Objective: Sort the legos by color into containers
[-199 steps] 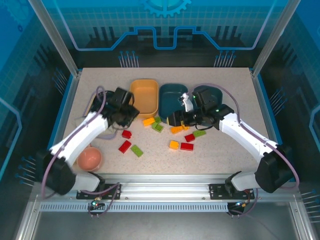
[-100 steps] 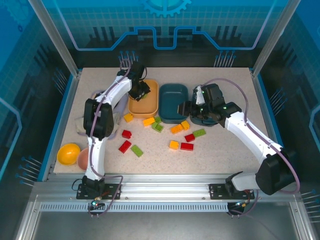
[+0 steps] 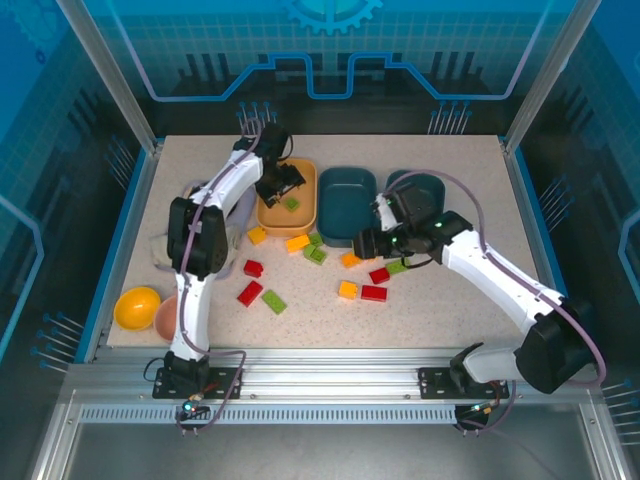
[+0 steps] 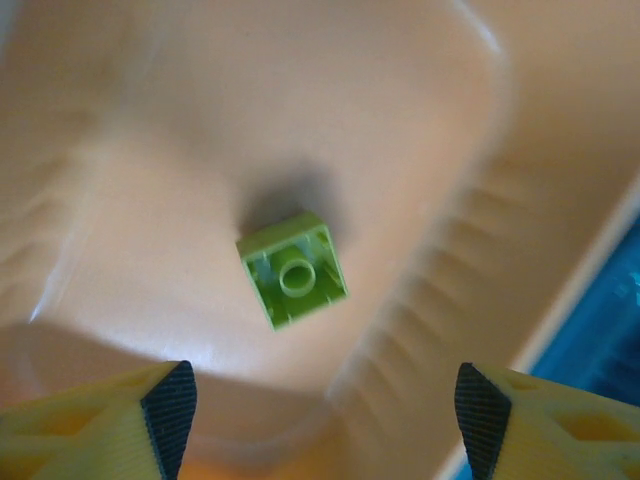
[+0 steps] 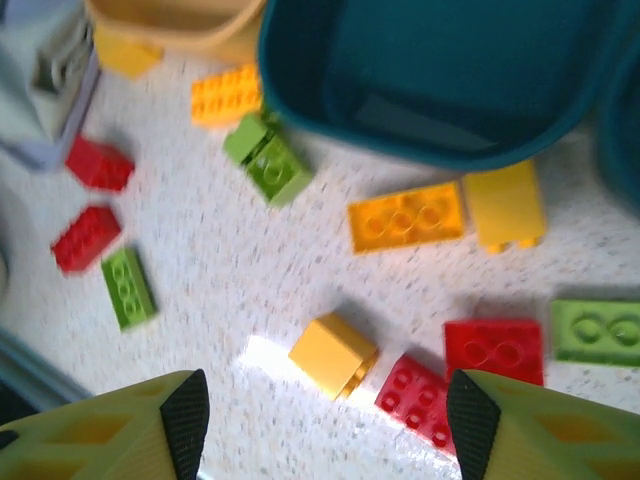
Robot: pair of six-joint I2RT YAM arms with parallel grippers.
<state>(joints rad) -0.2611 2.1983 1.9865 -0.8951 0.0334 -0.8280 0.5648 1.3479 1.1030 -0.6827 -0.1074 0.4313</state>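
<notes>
The left tool [image 4: 320, 405] hangs spread and empty over the orange tub [image 4: 420, 150], where one green brick [image 4: 292, 270] lies alone; should yellow ones join it, the colours would mix. The right tool [image 5: 320, 410], also spread, hovers above the counter [image 5: 250, 260], where closing on the yellow cube [image 5: 333, 354] could knock the red brick [image 5: 415, 397] just beside it. The middle teal tub [image 5: 430, 60] looks empty, and the other teal tub [image 3: 425, 185] is partly hidden by the arm.

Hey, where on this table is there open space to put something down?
Bare tabletop runs along the near edge, between the bricks and the front rail, and in a strip behind the tubs. The middle teal tub looks empty too. Crowded: right in front of the tubs, where bricks cluster under the right gripper.
</notes>
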